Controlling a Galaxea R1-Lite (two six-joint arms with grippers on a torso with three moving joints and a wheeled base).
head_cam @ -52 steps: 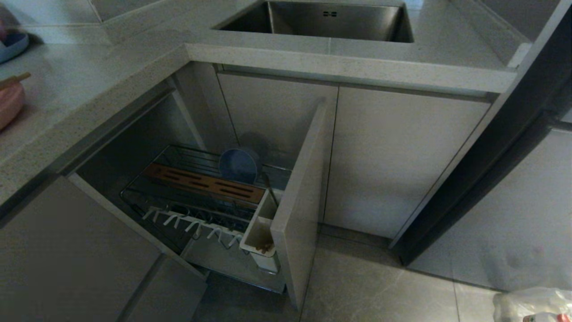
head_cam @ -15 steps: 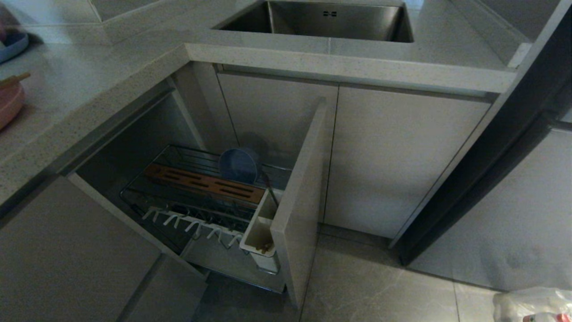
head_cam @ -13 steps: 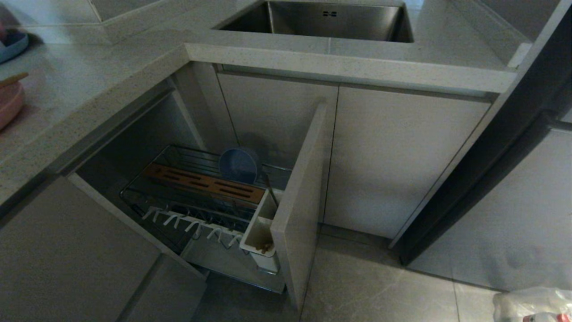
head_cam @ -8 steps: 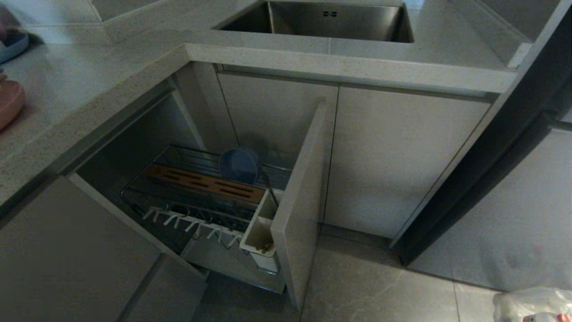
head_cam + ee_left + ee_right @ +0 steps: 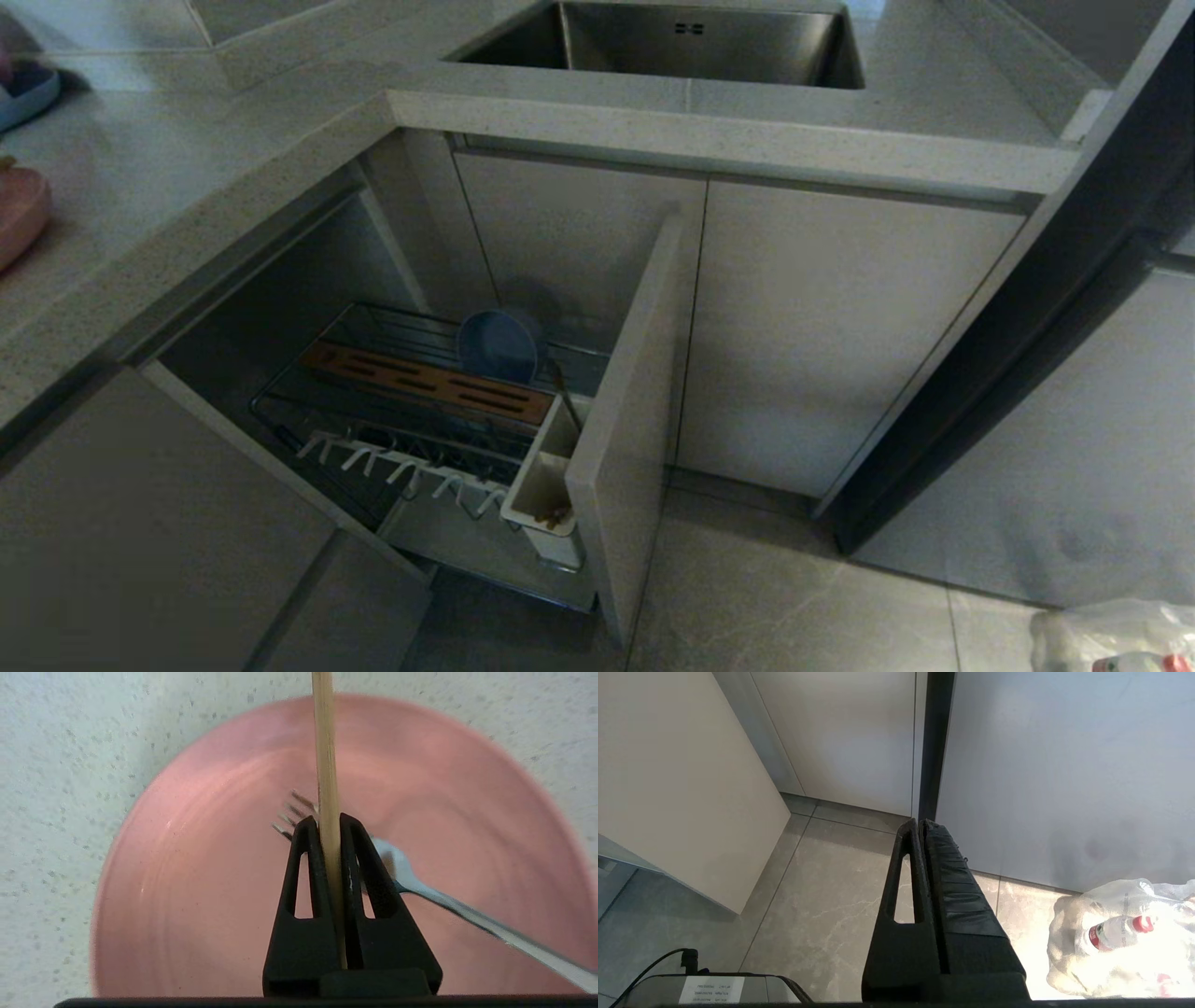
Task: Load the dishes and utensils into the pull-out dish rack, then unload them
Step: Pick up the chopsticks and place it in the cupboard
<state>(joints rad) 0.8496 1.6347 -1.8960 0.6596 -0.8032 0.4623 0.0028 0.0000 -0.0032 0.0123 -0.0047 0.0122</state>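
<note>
Tan chopstick (image 5: 325, 756) pinched in left claw (image 5: 328, 823), salmon-pink plate (image 5: 187, 868)

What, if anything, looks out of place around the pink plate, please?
Nothing is spilled or damaged. The small silver metal fork lies askew on the salmon-pink round plate, its tines beneath the tan wooden chopstick.

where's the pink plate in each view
Head view: pink plate cut off at the far left edge, on the countertop.
Left wrist view: fills the frame under the left gripper shut on a chopstick.
Right wrist view: absent.
Shared landmark: the speckled countertop.
</note>
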